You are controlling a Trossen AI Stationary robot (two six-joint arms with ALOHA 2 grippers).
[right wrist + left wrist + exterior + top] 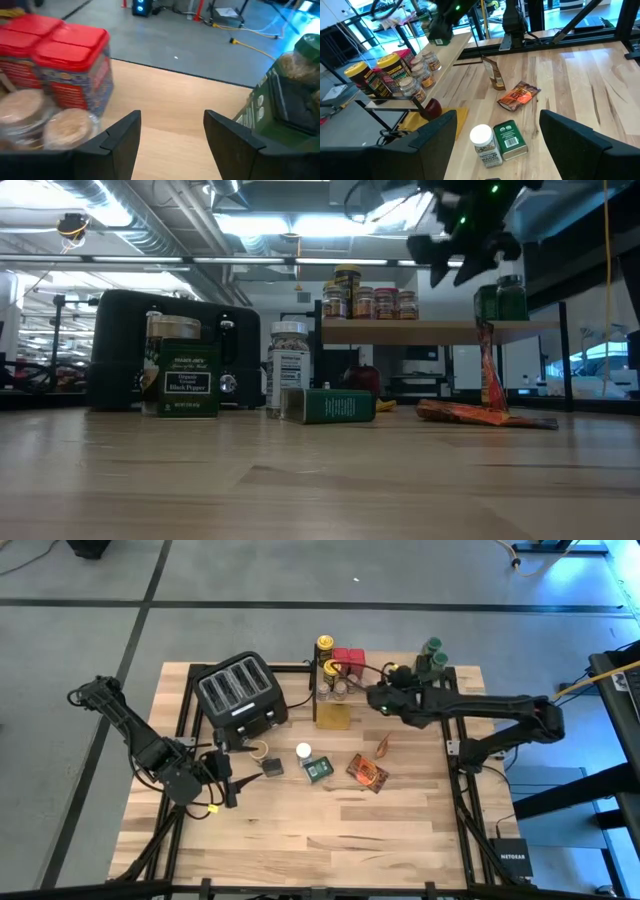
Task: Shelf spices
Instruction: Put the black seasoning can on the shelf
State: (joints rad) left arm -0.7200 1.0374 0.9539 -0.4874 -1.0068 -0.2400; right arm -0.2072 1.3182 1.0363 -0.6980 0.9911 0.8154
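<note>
Hovering empty over the shelf (395, 690), the right gripper (372, 698) stands apart; left gripper (228, 783) too. Light foil packets (367, 772) crumple, so pinch an edge.

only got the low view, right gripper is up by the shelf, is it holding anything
Observer: No. In its wrist view the right gripper is open over bare shelf plank, red-lidded tins on one side, a green-lidded jar on the other.
Operator: where's the left arm, not in my view
Observer: The high view shows the left gripper on the table's left side, near the toaster.
Operator: holding something?
Observer: No, its wrist view shows it open and empty, facing a white-lidded jar and a green tin.
</note>
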